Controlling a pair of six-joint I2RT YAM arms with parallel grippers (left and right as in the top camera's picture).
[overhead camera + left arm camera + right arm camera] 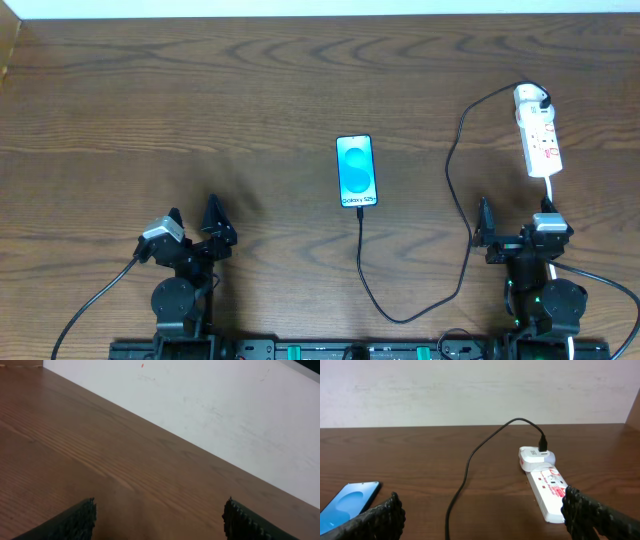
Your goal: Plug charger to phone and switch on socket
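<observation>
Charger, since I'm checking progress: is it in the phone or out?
Looks in: the charger tip meets the phone bottom edge; seating depth unclear.

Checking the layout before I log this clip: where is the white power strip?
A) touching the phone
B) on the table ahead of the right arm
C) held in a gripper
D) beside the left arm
B: the power strip lies flat ahead of the open right gripper, well apart from the phone.
</observation>
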